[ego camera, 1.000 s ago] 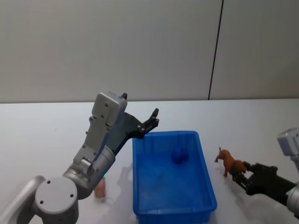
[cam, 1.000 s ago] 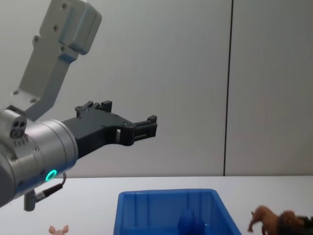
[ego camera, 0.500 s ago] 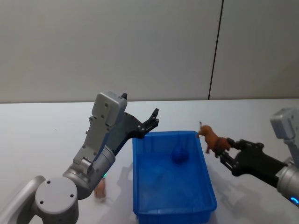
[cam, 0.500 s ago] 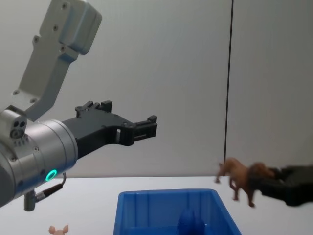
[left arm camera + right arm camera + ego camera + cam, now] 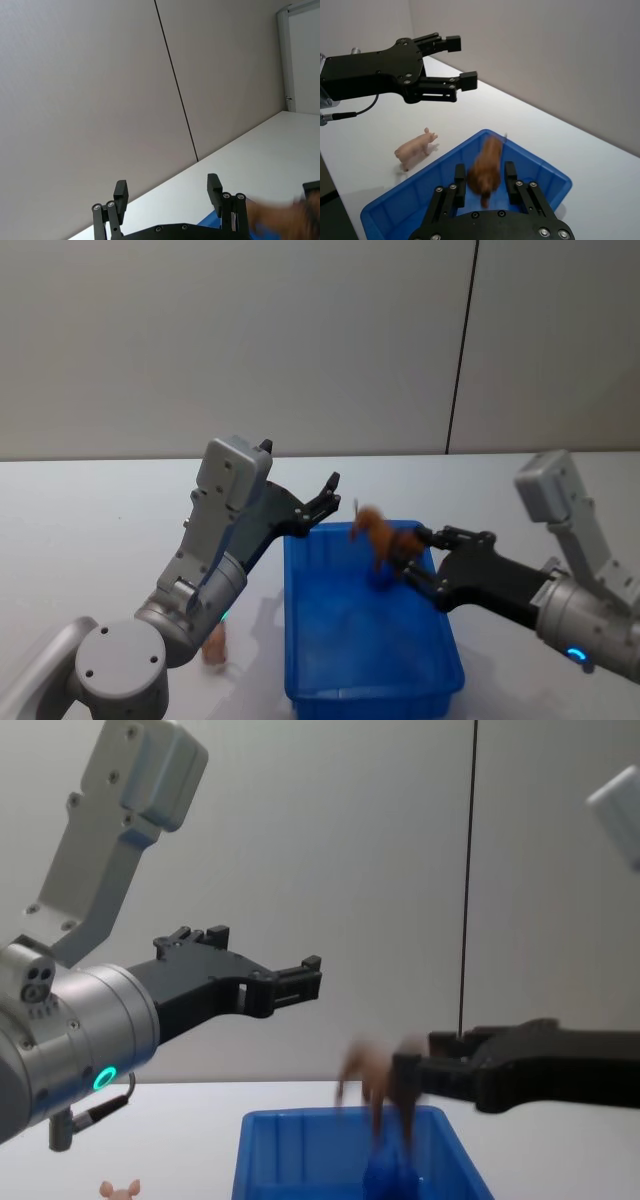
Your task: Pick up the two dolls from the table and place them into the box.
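My right gripper (image 5: 412,552) (image 5: 485,171) has opened and let go of a brown animal doll (image 5: 379,531) (image 5: 487,169) (image 5: 374,1086), which is dropping over the far end of the blue box (image 5: 447,628) (image 5: 420,174) (image 5: 340,1118). A pale pink doll (image 5: 415,148) (image 5: 120,1188) stands on the white table (image 5: 100,530) left of the box, partly hidden behind my left arm in the head view (image 5: 214,643). My left gripper (image 5: 325,498) (image 5: 167,187) (image 5: 300,982) hangs open and empty, high above the box's far left corner.
A dark blue lump (image 5: 385,580) (image 5: 385,1170) lies on the box floor near its far wall. A grey wall with a vertical dark seam (image 5: 460,350) stands behind the table. Bare tabletop stretches right of the box.
My right gripper has lifted the brown doll off the table to the right of the box and carried it leftward over the box. The left arm and pink doll have not moved.
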Robot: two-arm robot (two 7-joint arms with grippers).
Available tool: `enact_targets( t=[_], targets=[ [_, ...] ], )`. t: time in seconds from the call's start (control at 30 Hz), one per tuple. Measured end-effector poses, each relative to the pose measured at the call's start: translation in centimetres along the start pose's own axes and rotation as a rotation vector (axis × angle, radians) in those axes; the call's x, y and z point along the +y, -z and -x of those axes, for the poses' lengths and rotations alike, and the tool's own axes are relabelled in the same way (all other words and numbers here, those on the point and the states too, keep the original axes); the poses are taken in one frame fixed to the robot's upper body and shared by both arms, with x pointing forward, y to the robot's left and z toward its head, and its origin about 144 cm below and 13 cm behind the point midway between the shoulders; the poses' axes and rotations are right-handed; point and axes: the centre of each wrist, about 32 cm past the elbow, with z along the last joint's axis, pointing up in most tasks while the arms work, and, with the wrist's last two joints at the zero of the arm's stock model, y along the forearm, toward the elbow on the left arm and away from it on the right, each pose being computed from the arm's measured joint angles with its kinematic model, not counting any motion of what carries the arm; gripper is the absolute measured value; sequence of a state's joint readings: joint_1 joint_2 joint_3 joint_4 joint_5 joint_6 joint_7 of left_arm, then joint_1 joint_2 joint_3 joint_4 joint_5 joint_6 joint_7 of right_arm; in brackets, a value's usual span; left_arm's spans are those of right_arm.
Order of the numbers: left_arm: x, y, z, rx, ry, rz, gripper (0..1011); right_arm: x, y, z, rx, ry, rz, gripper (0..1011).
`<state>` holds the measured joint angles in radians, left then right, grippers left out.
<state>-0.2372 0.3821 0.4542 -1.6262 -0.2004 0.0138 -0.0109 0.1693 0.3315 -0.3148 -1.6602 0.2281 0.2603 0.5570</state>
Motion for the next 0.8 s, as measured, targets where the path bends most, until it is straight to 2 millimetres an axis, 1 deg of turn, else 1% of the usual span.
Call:
enact_targets(
  t=[0.13,0.17,0.3,0.33,0.47,0.5,0.6,0.63,0.67,0.8],
  targets=[
    [0.0,0.0,0.0,0.000,0.000,0.000,1001,0.8,0.1,0.3,0.008,-0.017,0.017,528],
    [0.0,0.0,0.0,0.000,0.000,0.000,1001,0.9,0.2,0.4,0.009,-0.019,0.020,585],
    [0.0,0.0,0.0,0.000,0.000,0.000,1000,1.4,0.3,0.5,0.013,-0.024,0.032,657],
    [0.0,0.0,0.0,0.000,0.000,0.000,1000,1.5,0.4,0.6,0.014,-0.024,0.035,725],
    [0.0,0.0,0.0,0.000,0.000,0.000,1000,1.6,0.5,0.5,0.018,-0.017,0.037,836],
    [0.0,0.0,0.0,0.000,0.000,0.000,1000,1.5,0.5,0.5,0.019,-0.015,0.035,888],
    [0.0,0.0,0.0,0.000,0.000,0.000,1001,1.3,0.7,0.3,0.024,-0.004,0.027,937],
    [0.0,0.0,0.0,0.000,0.000,0.000,1000,1.0,0.8,0.2,0.026,0.003,0.025,983],
    [0.0,0.0,0.0,0.000,0.000,0.000,1000,0.8,0.9,0.2,0.027,0.006,0.023,998],
    [0.0,0.0,0.0,0.000,0.000,0.000,1000,-0.3,1.3,-0.2,0.036,0.030,0.012,1001]
  ],
)
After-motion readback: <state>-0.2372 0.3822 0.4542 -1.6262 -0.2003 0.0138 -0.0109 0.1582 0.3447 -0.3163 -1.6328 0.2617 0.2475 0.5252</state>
